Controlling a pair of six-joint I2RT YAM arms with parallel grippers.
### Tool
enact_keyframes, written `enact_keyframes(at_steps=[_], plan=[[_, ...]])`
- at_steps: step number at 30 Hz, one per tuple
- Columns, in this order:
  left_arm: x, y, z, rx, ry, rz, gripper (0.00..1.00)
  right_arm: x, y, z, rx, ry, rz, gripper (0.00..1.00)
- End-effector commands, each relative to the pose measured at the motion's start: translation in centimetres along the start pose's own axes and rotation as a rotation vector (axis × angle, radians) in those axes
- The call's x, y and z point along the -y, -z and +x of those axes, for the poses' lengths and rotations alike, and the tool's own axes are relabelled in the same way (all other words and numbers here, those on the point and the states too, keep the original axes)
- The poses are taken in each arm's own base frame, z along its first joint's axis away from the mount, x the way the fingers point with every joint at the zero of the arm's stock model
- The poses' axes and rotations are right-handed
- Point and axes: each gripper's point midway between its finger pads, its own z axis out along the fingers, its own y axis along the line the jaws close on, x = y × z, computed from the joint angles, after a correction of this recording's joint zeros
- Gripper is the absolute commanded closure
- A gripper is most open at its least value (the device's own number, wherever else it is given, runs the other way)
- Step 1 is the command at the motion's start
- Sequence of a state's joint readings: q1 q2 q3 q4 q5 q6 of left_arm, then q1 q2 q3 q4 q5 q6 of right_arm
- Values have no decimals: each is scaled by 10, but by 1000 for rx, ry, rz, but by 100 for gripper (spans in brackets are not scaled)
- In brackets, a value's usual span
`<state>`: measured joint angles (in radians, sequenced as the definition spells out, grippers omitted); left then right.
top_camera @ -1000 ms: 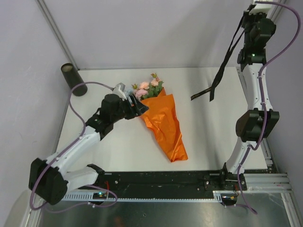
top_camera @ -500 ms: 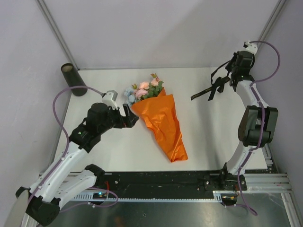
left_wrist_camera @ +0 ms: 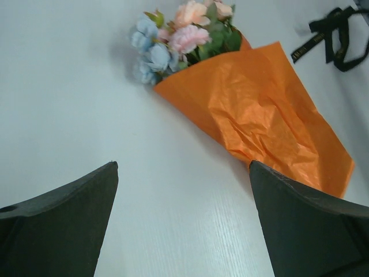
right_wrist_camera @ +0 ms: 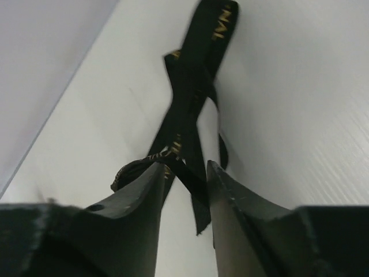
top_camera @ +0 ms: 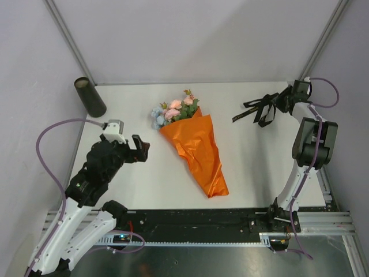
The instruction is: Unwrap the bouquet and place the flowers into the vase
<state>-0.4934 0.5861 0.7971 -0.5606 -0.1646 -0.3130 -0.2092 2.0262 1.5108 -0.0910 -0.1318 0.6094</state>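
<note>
Right tool (top_camera: 283, 103), now slightly spread, has lowered the black gold-lettered ribbon (top_camera: 258, 109); left tool (top_camera: 142, 147) gapes. Ribbon may snag its fingers.

I work over a white table (top_camera: 253, 161), pale grey walls (top_camera: 190, 40) around me, metal posts (top_camera: 70, 40) at the corners, under soft even light.

the stems of the flowers (top_camera: 174, 109) are hidden inside the orange paper (top_camera: 199, 153); only blooms and leaves are seen. in the right wrist view the black ribbon (right_wrist_camera: 190, 104) is blurred, its gold lettering can be read only in part, and its far end is cut off by the top edge. whether it is touched by the right gripper (right_wrist_camera: 184, 164) cannot be told. in the left wrist view the fingers (left_wrist_camera: 63, 219) of the left gripper (left_wrist_camera: 183, 164) are cut off by the bottom edge.
</note>
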Motion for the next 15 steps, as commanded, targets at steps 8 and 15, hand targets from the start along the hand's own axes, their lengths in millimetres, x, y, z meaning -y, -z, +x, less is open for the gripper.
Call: enact_keyframes(at_steps=[8,15], plan=[[-34,11,-10,80,-24,-168,0,10,30,-16,-30,-48,49,31],[-38,14,-13,103,-16,-187,0,-38,74,-5,-76,19,-157,26]])
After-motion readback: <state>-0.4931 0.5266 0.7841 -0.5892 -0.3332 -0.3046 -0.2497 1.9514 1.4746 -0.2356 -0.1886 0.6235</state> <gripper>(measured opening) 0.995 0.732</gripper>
